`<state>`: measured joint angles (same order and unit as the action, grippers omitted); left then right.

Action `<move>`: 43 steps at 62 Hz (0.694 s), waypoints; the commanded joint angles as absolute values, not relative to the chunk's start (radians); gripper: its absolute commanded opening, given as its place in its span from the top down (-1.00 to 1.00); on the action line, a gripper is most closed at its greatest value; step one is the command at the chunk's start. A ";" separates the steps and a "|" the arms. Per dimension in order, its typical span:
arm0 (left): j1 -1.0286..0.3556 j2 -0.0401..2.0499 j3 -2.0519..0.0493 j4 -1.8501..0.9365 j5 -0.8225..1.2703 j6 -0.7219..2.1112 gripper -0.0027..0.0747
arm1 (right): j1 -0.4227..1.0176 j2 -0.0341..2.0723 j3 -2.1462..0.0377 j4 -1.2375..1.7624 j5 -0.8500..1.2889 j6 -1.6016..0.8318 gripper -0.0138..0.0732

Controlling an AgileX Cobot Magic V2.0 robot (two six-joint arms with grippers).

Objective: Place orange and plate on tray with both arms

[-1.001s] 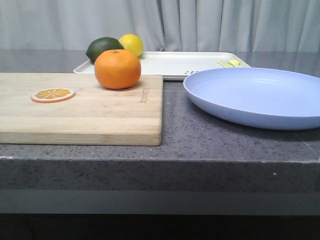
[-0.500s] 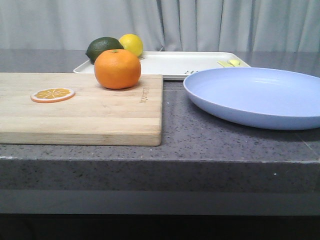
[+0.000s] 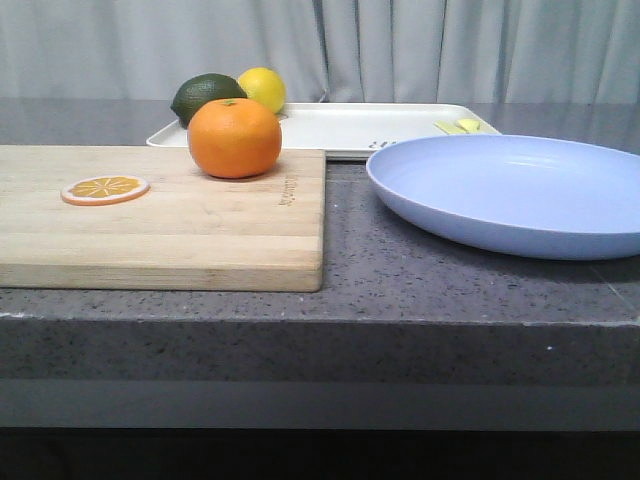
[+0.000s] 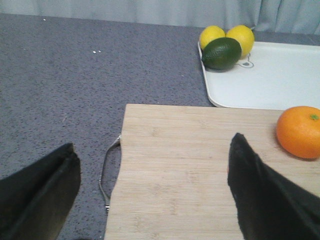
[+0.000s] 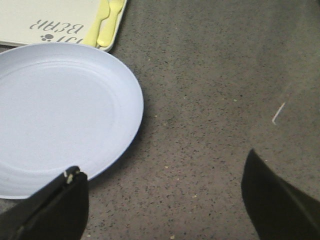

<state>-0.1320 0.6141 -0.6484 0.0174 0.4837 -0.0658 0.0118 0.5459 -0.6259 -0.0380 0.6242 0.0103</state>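
Both grippers spread, empty: left gripper (image 4: 150, 195) above cutting board (image 3: 160, 215), orange (image 3: 235, 137) on its far right; right gripper (image 5: 165, 200) beside plate (image 3: 520, 190). Tray (image 3: 340, 128) behind, prob. awaiting both.

Wood, stone-look counter and matt plastic in my feeds

I see the cutting board (image 3: 170, 215) as pale, banded wood grain with a dry satin face and a thin metal wire handle (image 4: 106, 175) at its end. The countertop (image 3: 400, 290) looks like dark grey speckled stone, finely grainy. The plate (image 3: 520, 195) reads as smooth matt lavender plastic with faint concentric rings; the tray (image 3: 350, 128) is smooth cream plastic, softly sheened. The orange (image 3: 235, 138) has a dimpled, slightly glossy skin, the lime (image 4: 222, 53) a shinier one. My left gripper (image 4: 150, 195) fingers look matt black. Behind hangs pleated grey cloth, the curtain (image 3: 400, 45).
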 commanded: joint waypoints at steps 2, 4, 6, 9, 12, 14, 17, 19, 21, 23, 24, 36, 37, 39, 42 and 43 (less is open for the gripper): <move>-0.222 0.679 -0.715 0.017 0.393 -0.038 -0.67 | 0.042 0.556 -0.685 -0.015 0.599 -0.030 -0.80; -0.258 0.707 -0.731 0.017 0.393 -0.030 -0.67 | 0.053 0.556 -0.693 -0.015 0.610 -0.036 -0.80; -0.287 0.732 -0.746 0.017 0.393 -0.028 -0.67 | 0.067 0.556 -0.696 -0.015 0.620 -0.038 -0.80; -0.338 0.781 -0.775 0.017 0.393 -0.028 -0.67 | 0.086 0.556 -0.701 -0.015 0.630 -0.039 -0.80; -0.379 0.824 -0.807 0.017 0.393 -0.028 -0.67 | 0.100 0.556 -0.701 -0.015 0.634 -0.039 -0.80; -0.412 0.866 -0.831 0.025 0.393 -0.028 -0.67 | 0.109 0.556 -0.701 -0.015 0.636 -0.039 -0.80; -0.460 0.935 -0.866 0.044 0.393 -0.028 -0.67 | 0.117 0.556 -0.701 -0.015 0.637 -0.039 -0.80; -0.482 0.970 -0.887 0.059 0.393 -0.028 -0.67 | 0.119 0.556 -0.701 -0.015 0.637 -0.039 -0.80; -0.501 1.004 -0.908 0.073 0.395 -0.028 -0.67 | 0.119 0.556 -0.701 -0.015 0.637 -0.039 -0.80; -0.516 1.039 -0.935 0.080 0.395 -0.028 -0.67 | 0.119 0.556 -0.701 -0.015 0.637 -0.039 -0.80; -0.527 1.065 -0.946 0.083 0.395 -0.028 -0.67 | 0.119 0.556 -0.701 -0.015 0.637 -0.039 -0.80; -0.580 1.286 -1.127 0.093 0.459 -0.028 -0.67 | 0.119 0.556 -0.701 -0.015 0.637 -0.039 -0.80; -0.583 1.309 -1.141 0.093 0.471 -0.028 -0.68 | 0.119 0.556 -0.701 -0.015 0.637 -0.039 -0.80; -0.589 1.347 -1.176 0.095 0.486 -0.028 -0.68 | 0.119 0.556 -0.701 -0.015 0.637 -0.039 -0.80; -0.598 1.397 -1.223 0.098 0.512 -0.028 -0.68 | 0.119 0.556 -0.701 -0.015 0.637 -0.039 -0.80; -0.600 1.410 -1.236 0.102 0.516 -0.028 -0.68 | 0.119 0.556 -0.701 -0.015 0.637 -0.039 -0.80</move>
<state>-0.5807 1.3631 -1.1349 0.0894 0.5331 -0.0262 0.1187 0.5475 -0.6641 -0.0159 0.6950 -0.0300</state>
